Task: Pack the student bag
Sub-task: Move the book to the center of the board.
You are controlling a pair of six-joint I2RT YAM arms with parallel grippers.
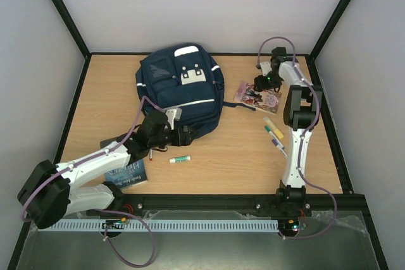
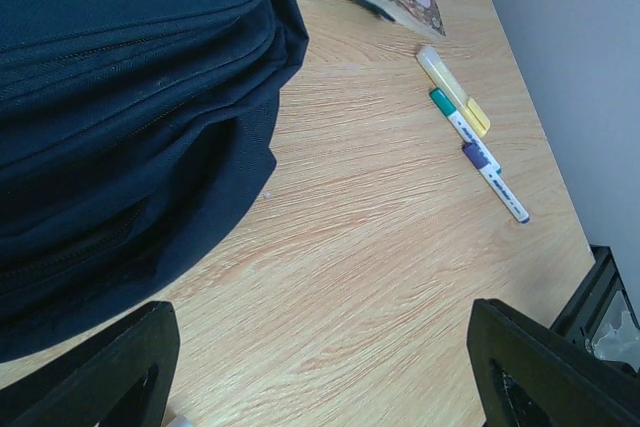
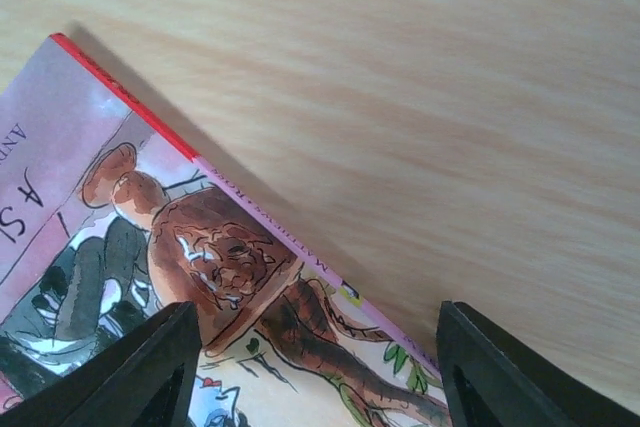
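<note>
Left gripper (image 2: 322, 312): bag (image 2: 120, 97) blocks everything to its left. Table (image 2: 380, 267) is bare between the fingers, ahead and to the right; pens (image 2: 470, 137) lie farther ahead-right. Right gripper (image 3: 317, 312): book (image 3: 150, 267) under its left finger, bare table under its right finger and beyond.

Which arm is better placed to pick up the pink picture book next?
Right. The right gripper, open, is directly over the picture book; the left gripper is away at the near edge of the student bag.
</note>
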